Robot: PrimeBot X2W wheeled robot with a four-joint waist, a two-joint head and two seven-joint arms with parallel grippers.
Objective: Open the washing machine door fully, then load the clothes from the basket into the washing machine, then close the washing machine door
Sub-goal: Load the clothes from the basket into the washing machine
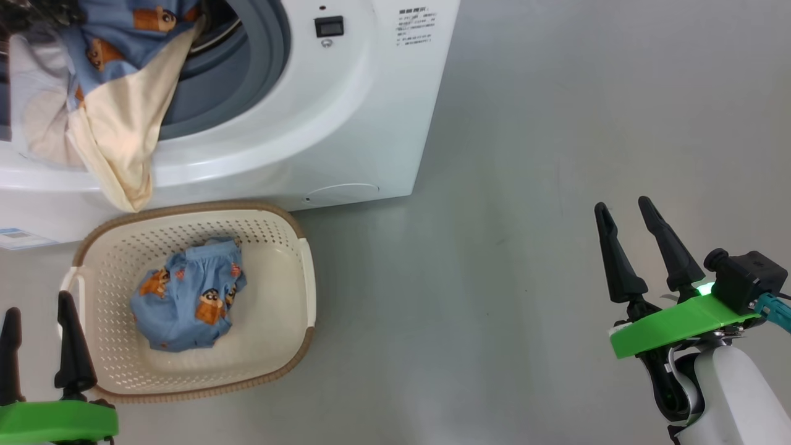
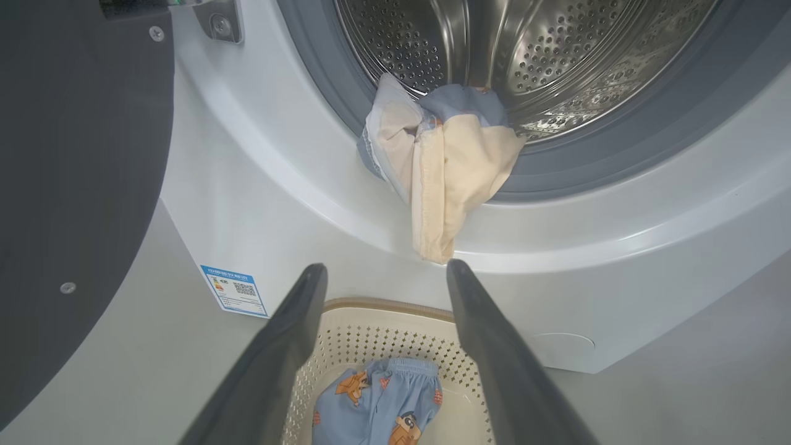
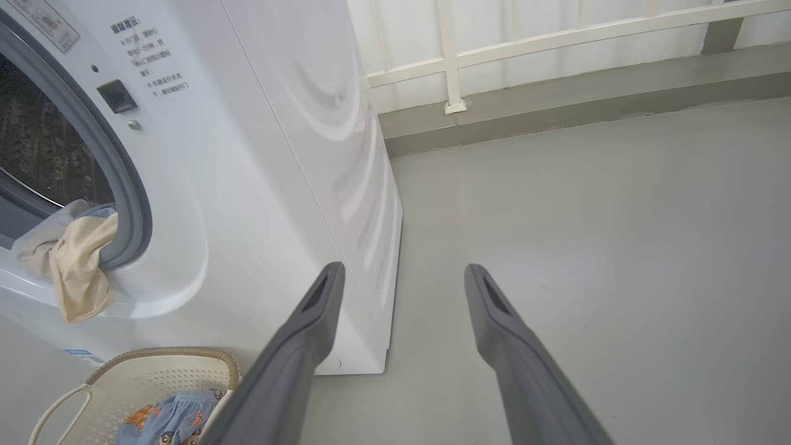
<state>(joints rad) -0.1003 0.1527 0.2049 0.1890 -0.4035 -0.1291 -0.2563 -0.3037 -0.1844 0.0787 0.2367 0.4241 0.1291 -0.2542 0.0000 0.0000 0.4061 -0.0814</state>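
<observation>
I have the basket (image 1: 272, 296) on the floor (image 1: 525, 185) just before the washer (image 1: 346, 123), at my near left. A garment (image 1: 185, 296) lies in it; a second garment (image 1: 123, 123) hangs from the drum (image 2: 556, 62) over the washer's lip. The door (image 2: 74, 154) stands left of the washer.

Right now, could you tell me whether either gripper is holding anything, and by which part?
Nothing is held: the left gripper stands open near the basket, and the right gripper stands open over the floor.
</observation>
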